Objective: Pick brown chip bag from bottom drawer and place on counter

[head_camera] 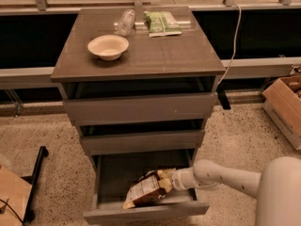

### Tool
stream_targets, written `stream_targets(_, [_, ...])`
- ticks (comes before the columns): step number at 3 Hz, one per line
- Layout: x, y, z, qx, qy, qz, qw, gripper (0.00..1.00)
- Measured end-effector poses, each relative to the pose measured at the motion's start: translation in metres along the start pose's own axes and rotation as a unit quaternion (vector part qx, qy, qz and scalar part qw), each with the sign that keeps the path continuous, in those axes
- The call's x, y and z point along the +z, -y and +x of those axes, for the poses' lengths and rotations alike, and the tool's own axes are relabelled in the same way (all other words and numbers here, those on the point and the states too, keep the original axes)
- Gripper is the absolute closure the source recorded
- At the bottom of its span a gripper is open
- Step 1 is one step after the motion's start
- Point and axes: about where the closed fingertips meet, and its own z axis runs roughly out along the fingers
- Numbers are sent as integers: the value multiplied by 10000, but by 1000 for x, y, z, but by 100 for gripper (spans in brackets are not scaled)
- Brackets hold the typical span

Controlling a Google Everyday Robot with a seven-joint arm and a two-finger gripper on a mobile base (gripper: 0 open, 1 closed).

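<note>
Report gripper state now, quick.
Gripper: down in the bottom drawer, at the right end of the brown chip bag; closed, holding it.

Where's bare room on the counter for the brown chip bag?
Glossy grey-brown counter: bare right half in front of the flat green packet, plus the front strip before the cream bowl. Crowded at back centre: clear plastic bag beside the packet. Gripper is in the bottom drawer at the dark brown chip bag.
</note>
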Motion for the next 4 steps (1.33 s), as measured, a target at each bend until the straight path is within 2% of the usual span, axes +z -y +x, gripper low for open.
stream_targets(1, [-88, -49, -12, -1076, 334, 181, 9935, 100])
stream_targets(2, [-157, -76, -24, -1728, 708, 469, 9813, 100])
stream_targets(3, [-228, -99, -50, -2293, 985, 945, 9637, 100])
stream_targets(4, [-299, -118, -94, -2814, 1065, 1603, 9401, 100])
